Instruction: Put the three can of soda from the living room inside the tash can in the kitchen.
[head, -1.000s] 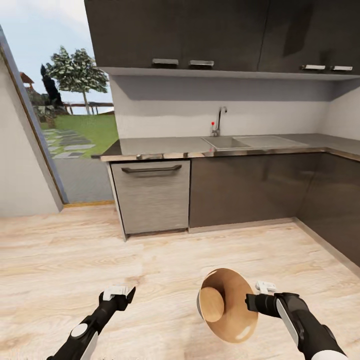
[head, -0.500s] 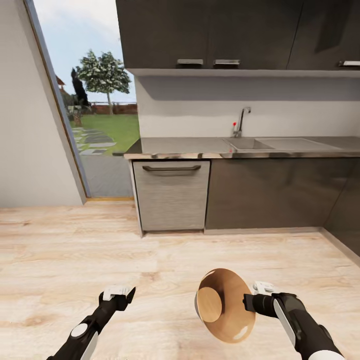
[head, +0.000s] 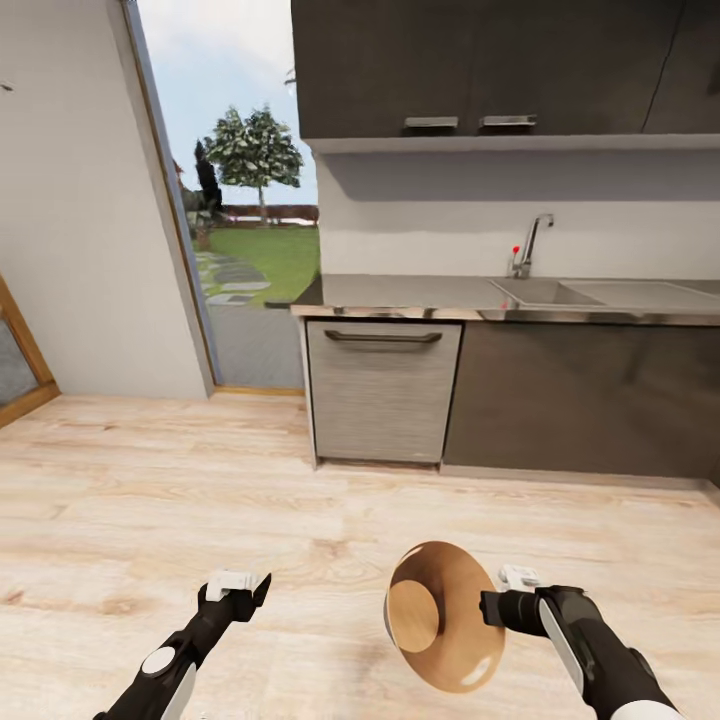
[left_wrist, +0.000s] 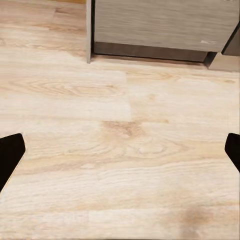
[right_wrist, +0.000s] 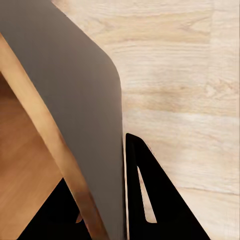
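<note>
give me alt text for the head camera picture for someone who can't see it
The right gripper holds the copper-brown trash can by its rim, tipped on its side with its mouth toward the camera, low over a pale plank floor. The left gripper is empty. Ahead are dark kitchen cabinets, a steel sink and an open doorway to a garden.

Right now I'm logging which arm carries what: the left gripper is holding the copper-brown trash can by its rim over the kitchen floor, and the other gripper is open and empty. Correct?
Not quite. The right gripper holds the trash can by its rim; the right wrist view shows its fingers straddling the wall. The left gripper is the open, empty one over the floor.
</note>
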